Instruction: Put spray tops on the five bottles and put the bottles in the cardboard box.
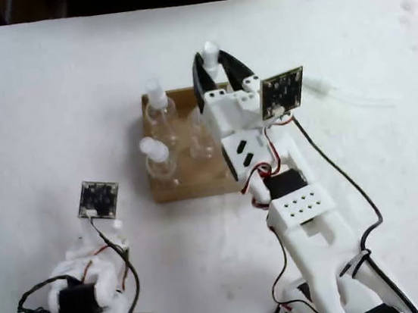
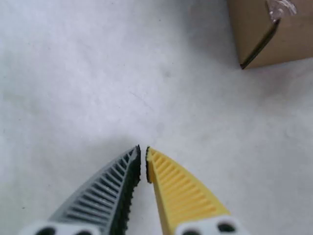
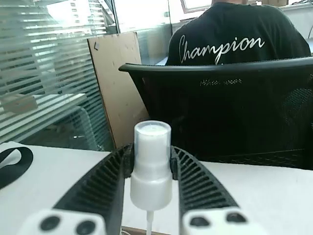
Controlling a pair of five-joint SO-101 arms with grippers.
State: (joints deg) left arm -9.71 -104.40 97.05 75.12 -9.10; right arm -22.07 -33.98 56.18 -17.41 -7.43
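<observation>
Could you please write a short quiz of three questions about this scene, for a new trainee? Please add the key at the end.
1. True or false: the right gripper is shut on a spray top.
2. Fill in: in the high view, ___ of the bottles in the cardboard box plainly wear a spray top already.
3. Over the table, the left gripper is: A) wide open; B) shut and empty; C) shut on a bottle.

Key: 1 true; 2 two; 3 B.
</observation>
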